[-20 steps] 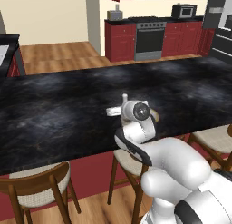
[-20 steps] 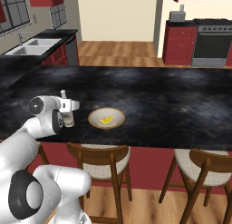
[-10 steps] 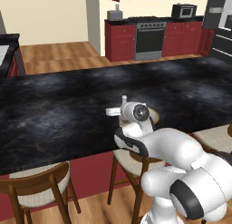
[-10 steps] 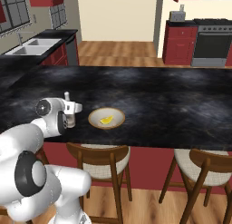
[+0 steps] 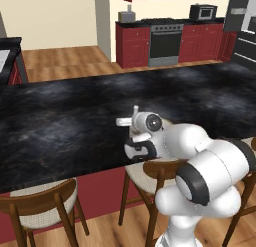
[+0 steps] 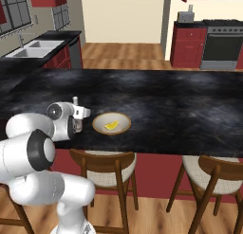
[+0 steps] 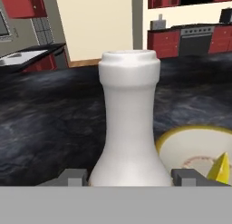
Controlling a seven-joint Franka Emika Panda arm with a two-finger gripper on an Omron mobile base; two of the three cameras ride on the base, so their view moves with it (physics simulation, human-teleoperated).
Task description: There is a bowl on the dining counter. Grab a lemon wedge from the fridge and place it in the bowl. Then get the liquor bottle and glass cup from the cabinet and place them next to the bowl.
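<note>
Wooden stools point(image 6: 107, 169) with cream seats along the bottom edge, steel oven point(image 5: 165, 43) with a microwave point(image 5: 202, 11) top right, double sink point(image 6: 34, 48) upper left.

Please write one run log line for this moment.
gripper: around liquor bottle, upright | lemon wedge: in bowl | bottle: beside bowl

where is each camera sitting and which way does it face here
Left base view: behind the arm on its left, facing forward over the dining counter toward the stove; the white arm rises at lower right.
Right base view: behind on the right, looking at the bowl holding the lemon wedge; the arm rises at lower left.
Hand view: on the hand, looking along the pincer at the liquor bottle.
Right base and hand views share bowl and wedge.
</note>
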